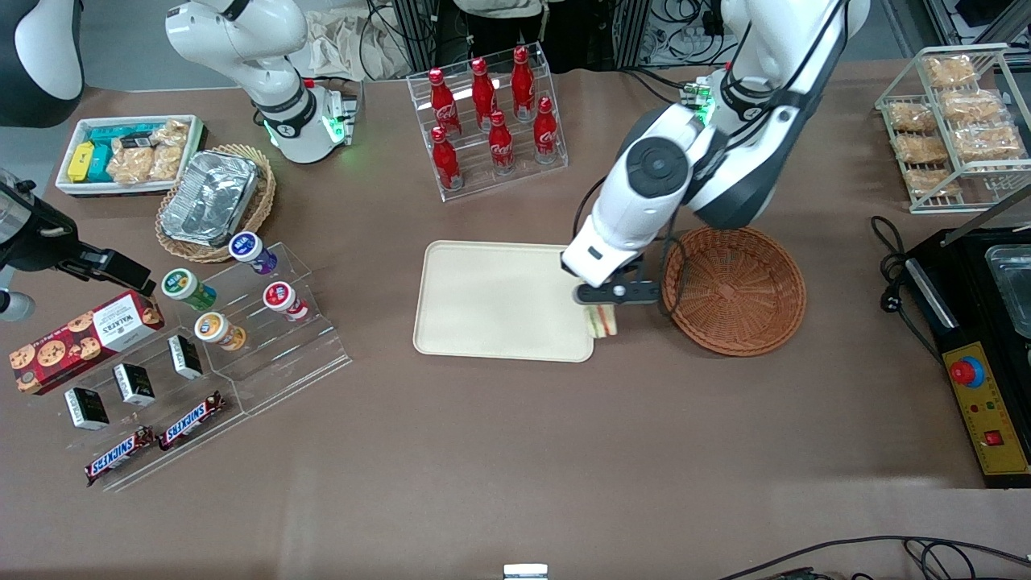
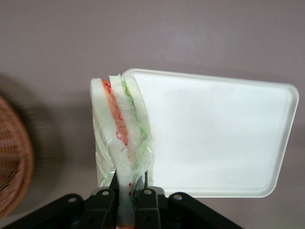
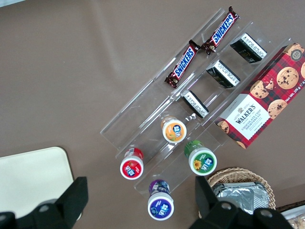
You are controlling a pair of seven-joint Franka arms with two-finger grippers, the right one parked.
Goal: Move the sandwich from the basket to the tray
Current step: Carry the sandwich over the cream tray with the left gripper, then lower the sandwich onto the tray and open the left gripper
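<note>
Jaws grip wrapped wedge sandwich over smooth tray corner.

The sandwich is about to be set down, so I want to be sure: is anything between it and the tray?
Nothing visible. The gripper holds the sandwich above the tray's edge nearest the basket, and the tray has nothing lying on it.

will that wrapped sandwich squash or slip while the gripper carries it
Probably soft: the gripper, above the tray corner nearest the basket, pinches the sandwich at one end. Its clear wrap looks slick, so it might slip. It hangs unbent, so likely light.
</note>
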